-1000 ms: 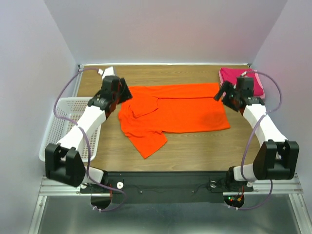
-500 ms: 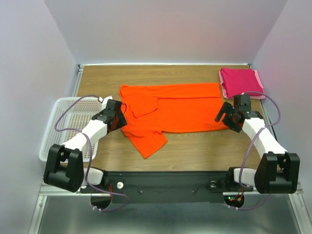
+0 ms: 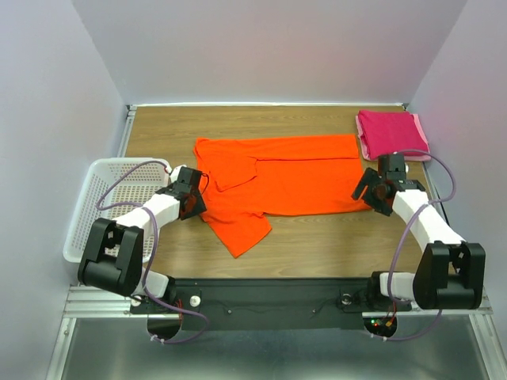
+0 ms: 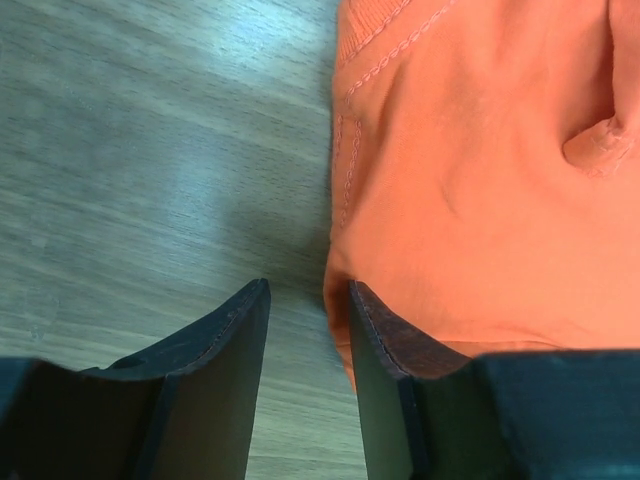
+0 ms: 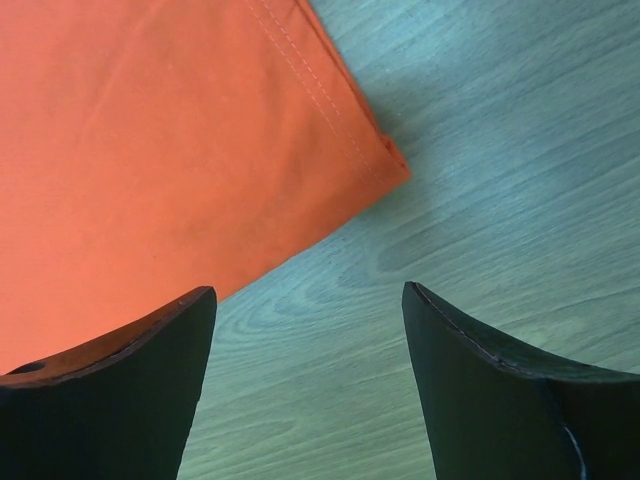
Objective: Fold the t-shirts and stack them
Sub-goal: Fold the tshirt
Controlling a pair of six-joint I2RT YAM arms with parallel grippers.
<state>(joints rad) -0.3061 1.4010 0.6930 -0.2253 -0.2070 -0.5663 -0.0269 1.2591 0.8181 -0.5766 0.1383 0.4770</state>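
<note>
Both grippers stand released, empty. The left gripper [image 4: 305, 290] sits at the orange shirt's [image 3: 293, 178] nine o'clock edge, the right gripper [image 5: 305, 290] at its four o'clock corner.

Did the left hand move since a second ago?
Yes. The left gripper came toward the near edge of the table. Earlier it was past the far rim of the white basket; now it is beside the basket's middle, at the edge of the orange shirt.

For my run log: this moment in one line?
orange shirt: part-folded | pink shirt: folded, far right | left tool: open, at orange's left edge | right tool: open, at its near-right corner
</note>
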